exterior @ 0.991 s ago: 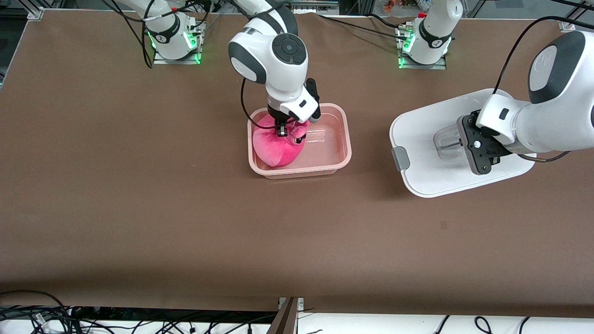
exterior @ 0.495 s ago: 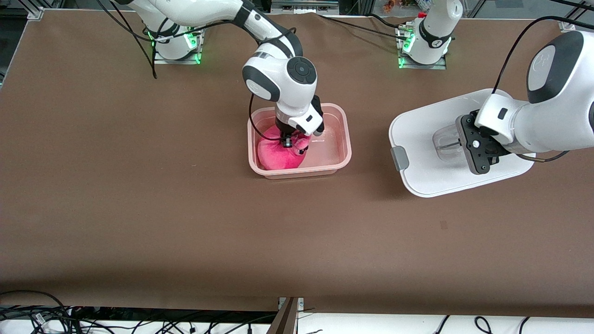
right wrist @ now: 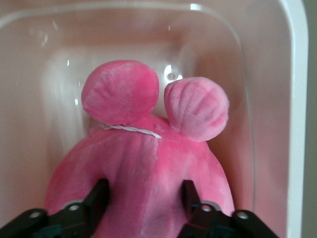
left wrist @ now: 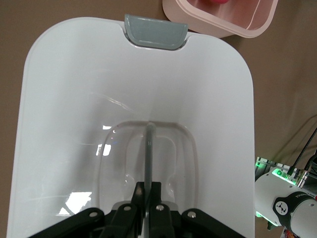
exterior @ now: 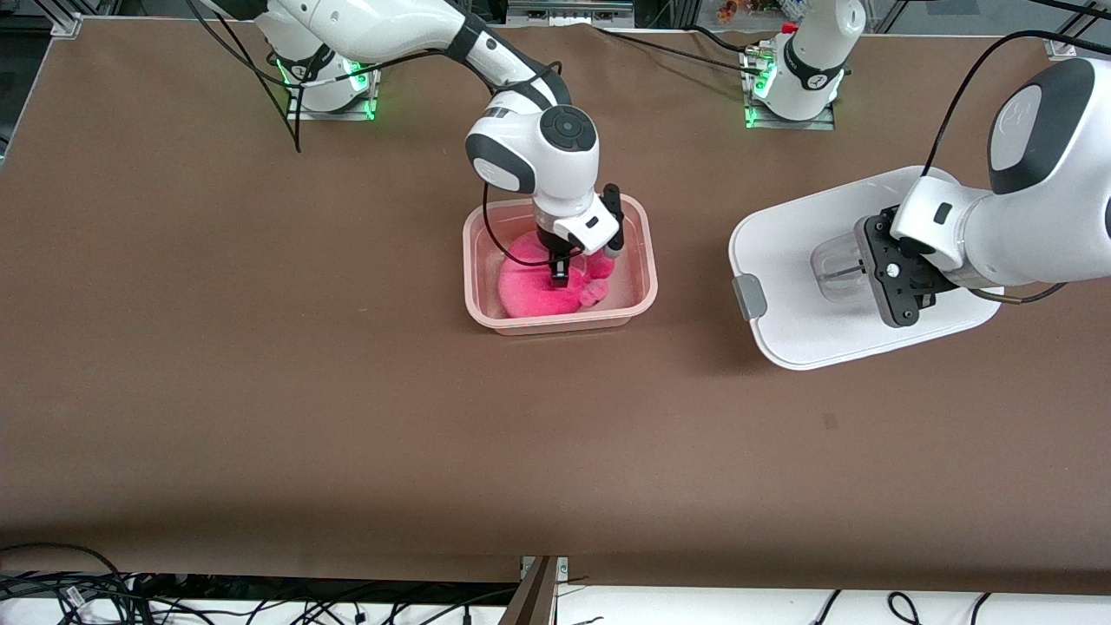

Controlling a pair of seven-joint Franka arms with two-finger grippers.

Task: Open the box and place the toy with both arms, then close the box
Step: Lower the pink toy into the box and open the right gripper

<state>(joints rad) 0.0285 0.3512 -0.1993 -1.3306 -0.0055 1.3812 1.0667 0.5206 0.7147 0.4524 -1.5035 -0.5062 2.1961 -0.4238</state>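
Fingers (right wrist: 101, 198) around toy (right wrist: 143, 163) in box (right wrist: 294, 99)

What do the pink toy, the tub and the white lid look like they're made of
Toy: soft plush, going by its fuzzy, napped surface and stitched seam. Tub: probably glossy translucent pink plastic, with highlights on its walls. Lid: smooth white plastic, seemingly; it shows sheen.

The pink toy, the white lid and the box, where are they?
toy (exterior: 534, 291): front view, on its plush body inside the box.
lid (exterior: 798, 321): front view, on its flat white top.
box (exterior: 555, 326): front view, on its pink rim nearest the camera.
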